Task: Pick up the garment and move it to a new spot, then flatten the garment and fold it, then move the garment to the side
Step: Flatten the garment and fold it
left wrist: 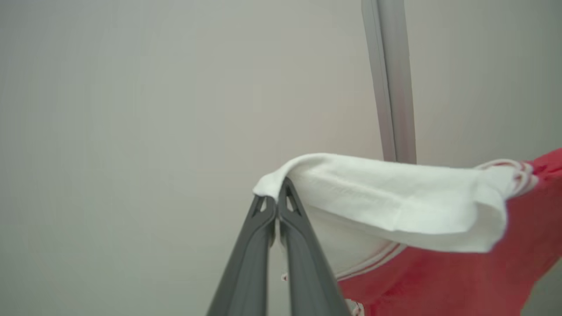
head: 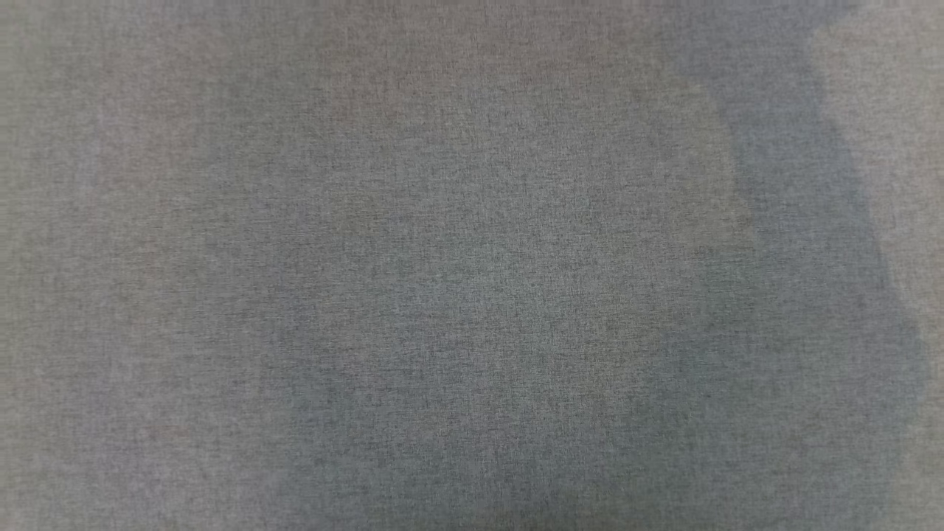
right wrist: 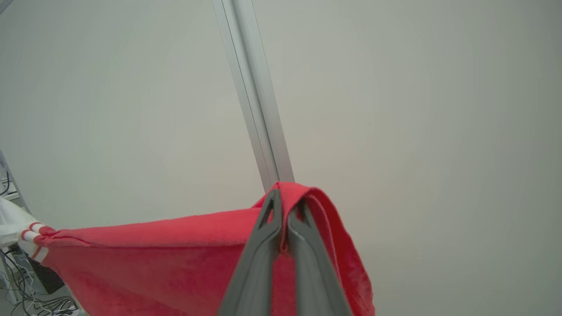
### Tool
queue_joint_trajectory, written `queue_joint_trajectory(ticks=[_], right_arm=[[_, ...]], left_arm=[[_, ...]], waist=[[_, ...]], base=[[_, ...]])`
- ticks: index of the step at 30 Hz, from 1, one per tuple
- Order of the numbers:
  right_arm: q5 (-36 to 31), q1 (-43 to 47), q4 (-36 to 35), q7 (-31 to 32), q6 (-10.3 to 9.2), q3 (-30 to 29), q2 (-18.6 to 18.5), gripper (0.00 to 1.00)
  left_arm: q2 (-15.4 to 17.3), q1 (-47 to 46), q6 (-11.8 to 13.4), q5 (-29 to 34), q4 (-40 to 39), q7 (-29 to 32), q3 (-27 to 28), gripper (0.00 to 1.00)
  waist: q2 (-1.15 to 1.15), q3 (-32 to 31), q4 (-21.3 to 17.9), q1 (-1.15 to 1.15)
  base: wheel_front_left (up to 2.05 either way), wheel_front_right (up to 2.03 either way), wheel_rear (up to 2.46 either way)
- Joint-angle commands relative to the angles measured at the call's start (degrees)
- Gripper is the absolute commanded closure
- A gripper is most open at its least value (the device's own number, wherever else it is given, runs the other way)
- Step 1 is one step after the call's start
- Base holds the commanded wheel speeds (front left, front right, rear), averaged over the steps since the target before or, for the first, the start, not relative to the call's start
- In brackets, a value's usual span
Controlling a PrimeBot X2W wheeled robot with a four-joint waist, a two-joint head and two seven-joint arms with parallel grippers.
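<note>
Left claw [left wrist: 275,198], right claw [right wrist: 286,202] pinch garment [right wrist: 153,245] aloft.

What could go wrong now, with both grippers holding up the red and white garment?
The left gripper pinches only a small white corner of the garment, so it may slip free. The right gripper grips a folded-over red edge, so the cloth might land doubled rather than flat.
</note>
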Motion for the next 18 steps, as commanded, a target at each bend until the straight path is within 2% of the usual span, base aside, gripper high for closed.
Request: queue_joint_trajectory(ticks=[1,5,7,12,18], right_arm=[[1.1,-0.22,0.52,-0.17,0.1,1.06,-0.02,1.0],[4.43,4.42,2.0,1.34,0.1,6.69,-1.08,1.0],[5.26,5.49,2.14,1.76,0.1,7.69,-1.23,1.0],[9.67,14.11,0.8,3.5,0.1,13.82,-2.04,1.0],[15.15,25.5,-2.86,6.36,0.1,21.68,-3.23,1.0]], left_arm=[[-0.36,0.11,-0.05,-0.98,1.05,-0.24,-1.28,1.0],[0.62,4.14,-0.05,-5.26,3.46,-0.25,-6.18,1.0],[0.9,5.35,-0.05,-6.34,3.54,0.18,-7.35,1.0],[3.48,14.48,-0.05,-13.14,0.47,2.87,-13.95,1.0],[10.44,27.31,-0.04,-25.83,-7.65,14.51,-20.92,1.0]], waist=[[0.0,-0.68,0.24,0.0],[0.0,-3.1,0.55,0.0],[0.0,-3.78,0.55,0.0],[0.0,-9.2,0.54,0.0],[0.0,-17.15,-0.03,0.0]], base=[[0.0,0.0,0.0],[0.0,0.0,0.0],[0.0,0.0,0.0],[0.0,0.0,0.0],[0.0,0.0,0.0]])
